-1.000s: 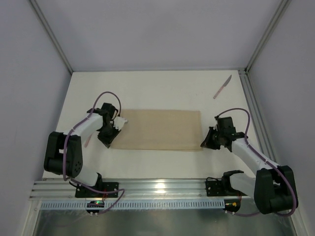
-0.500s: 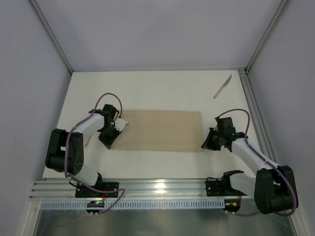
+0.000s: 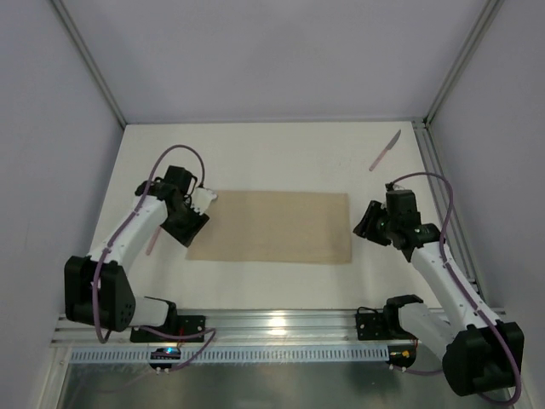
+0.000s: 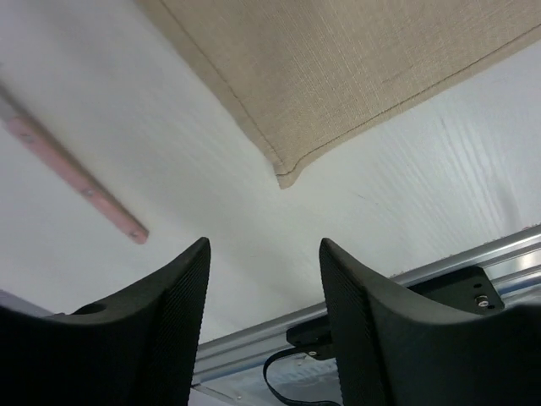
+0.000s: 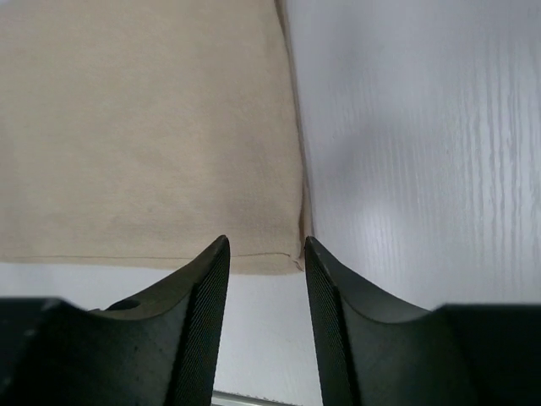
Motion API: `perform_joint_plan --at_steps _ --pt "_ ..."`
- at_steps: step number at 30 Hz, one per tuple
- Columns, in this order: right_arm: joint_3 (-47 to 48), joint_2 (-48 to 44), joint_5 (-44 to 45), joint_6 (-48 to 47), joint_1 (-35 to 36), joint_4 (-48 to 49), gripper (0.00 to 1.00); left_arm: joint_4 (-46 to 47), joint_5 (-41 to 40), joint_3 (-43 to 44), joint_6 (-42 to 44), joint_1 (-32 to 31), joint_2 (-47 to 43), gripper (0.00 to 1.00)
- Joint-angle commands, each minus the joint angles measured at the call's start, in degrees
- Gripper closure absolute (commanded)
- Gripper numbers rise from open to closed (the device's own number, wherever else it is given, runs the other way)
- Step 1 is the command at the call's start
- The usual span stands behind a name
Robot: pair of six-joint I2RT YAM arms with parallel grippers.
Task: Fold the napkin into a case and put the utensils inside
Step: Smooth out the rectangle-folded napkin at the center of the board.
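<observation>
1. The left gripper (image 4: pixel 262 247) is seen wide open and empty, over the napkin's near-left corner; a pink utensil (image 4: pixel 76 182) is seen beside it.
2. The napkin (image 3: pixel 272 226) is laid flat between the grippers. It is judged soft, light and limp, and is best pinched at the hemmed corners.
3. The right gripper (image 5: pixel 265 245) is seen parted and empty over the near-right corner; the knife (image 3: pixel 385 151) is seen well apart.

Our white-and-black left arm (image 3: pixel 136 226) reaches toward the far left. Its black two-finger left gripper (image 4: pixel 263 254) points down, ribbed fingers (image 4: pixel 161 321) apart, gripping nothing. Our right arm (image 3: pixel 443 268) stretches forward on the right, and the right gripper (image 5: pixel 266 245) hangs likewise parted and empty.
</observation>
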Motion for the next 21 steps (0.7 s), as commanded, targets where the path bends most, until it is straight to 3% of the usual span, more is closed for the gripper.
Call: perform_joint_plan --at_steps 1,2,3,4,5,9,16,21 --pt "6.01 -3.84 2.14 -0.3 0.12 1.95 0.57 -4.45 0.17 6.69 1.54 0.04 -6.47 0.47" --pt "6.28 -3.32 1.35 -0.39 0.03 3.62 0.65 -3.32 0.08 7.4 1.02 -0.05 -6.65 0.52" --pt "6.98 -1.14 0.73 -0.22 0.12 7.55 0.75 0.61 0.26 8.19 -1.25 -0.05 -5.7 0.63" --pt "7.51 0.53 -0.67 -0.04 0.21 9.59 0.9 2.39 0.26 8.63 -2.14 -0.23 -4.47 0.67" --pt "9.08 2.55 -1.73 -0.04 0.21 13.27 0.96 3.97 -0.09 9.24 -2.85 -0.92 -2.72 0.71" --pt "14.18 14.06 -6.83 -0.3 0.12 22.43 0.96 10.13 -2.47 16.78 -5.93 -3.74 8.7 0.79" --pt "25.17 36.9 -11.23 0.4 0.21 25.96 0.96 20.59 -4.83 26.29 -9.0 -4.01 24.08 0.82" --pt "29.22 45.1 -11.67 2.16 0.47 25.96 0.96 20.51 -7.3 30.43 -9.44 -3.92 31.65 0.82"
